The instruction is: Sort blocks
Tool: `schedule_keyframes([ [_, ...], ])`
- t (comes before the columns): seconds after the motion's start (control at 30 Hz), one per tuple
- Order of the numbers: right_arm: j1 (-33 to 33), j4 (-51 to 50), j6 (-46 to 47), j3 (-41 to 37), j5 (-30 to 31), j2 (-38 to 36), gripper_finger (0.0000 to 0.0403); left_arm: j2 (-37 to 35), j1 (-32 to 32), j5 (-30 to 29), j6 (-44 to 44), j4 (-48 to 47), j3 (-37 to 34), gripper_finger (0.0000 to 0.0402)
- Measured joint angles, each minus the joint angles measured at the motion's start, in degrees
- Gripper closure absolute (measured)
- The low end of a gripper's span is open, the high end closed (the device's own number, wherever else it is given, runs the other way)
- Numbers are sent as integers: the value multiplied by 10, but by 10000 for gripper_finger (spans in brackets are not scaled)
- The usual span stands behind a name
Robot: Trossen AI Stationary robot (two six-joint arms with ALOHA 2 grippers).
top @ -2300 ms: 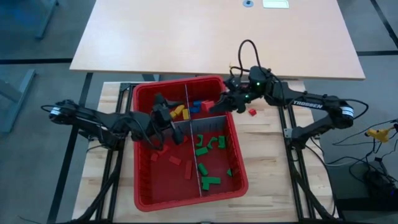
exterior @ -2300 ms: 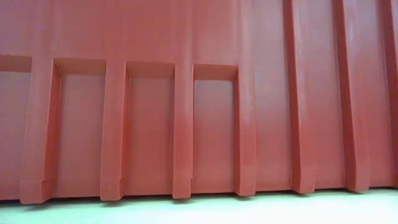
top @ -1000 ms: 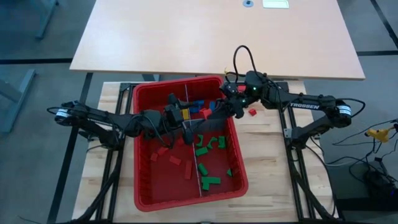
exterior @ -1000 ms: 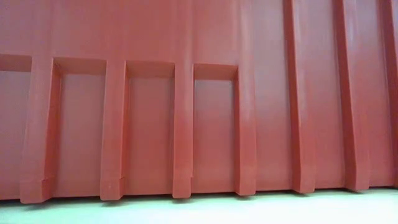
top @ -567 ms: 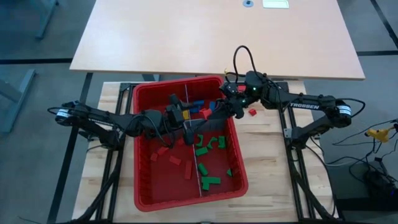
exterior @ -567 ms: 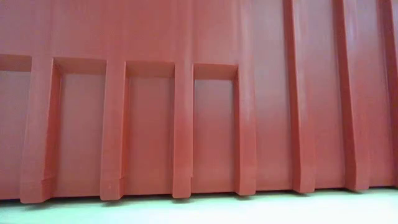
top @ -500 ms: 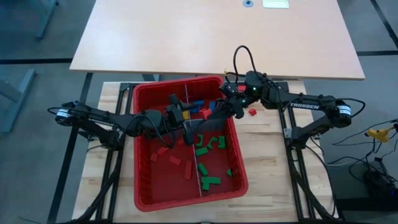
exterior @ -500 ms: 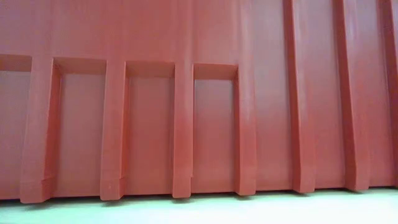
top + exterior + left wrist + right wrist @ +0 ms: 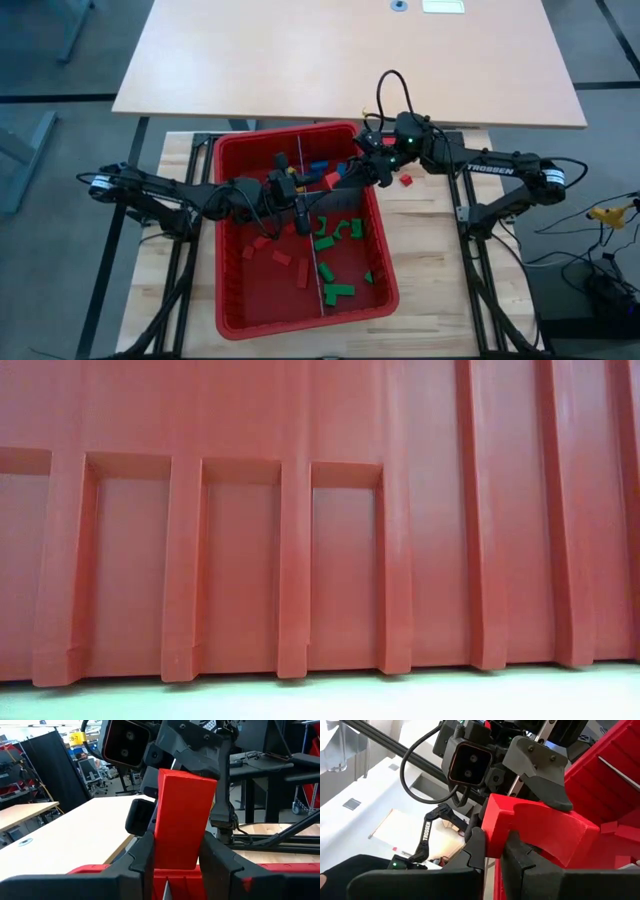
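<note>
— One red block is held between the left gripper [image 9: 176,852] and the right gripper [image 9: 492,851], above the bin [image 9: 232,148].
— What changed?
— The left gripper moved toward the divider [image 9: 306,215], the block lifted, likely heading for the red compartment. Both pairs of fingers are clamped tight.
</note>
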Motion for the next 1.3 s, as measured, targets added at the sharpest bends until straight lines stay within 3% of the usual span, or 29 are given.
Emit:
schedule_keyframes([
  [0.13, 0, 2, -1, 0, 3, 0, 386, 0, 0, -2, -8, 0, 0, 298],
  [0.4, 0, 13, -11, 0, 14, 0, 287, -1, 2, -10, -41, 1, 0, 298],
  [0.6, 0, 15, -11, 0, 16, -1, 253, -3, 2, -10, -46, -11, 0, 298],
  [0.73, 0, 13, -13, -1, 18, -7, 247, -24, -5, -10, -73, -77, 1, 298],
  [0.9, -10, 18, -23, -1, 15, -17, 252, -72, -32, -7, -129, -227, 1, 298],
  [1.1, -24, 12, -47, -1, 15, -16, 265, -142, -76, 78, -264, -389, 1, 298],
  [1.3, -44, 10, -56, -1, 17, -16, 280, -165, -111, 221, -403, -517, 1, 298],
])
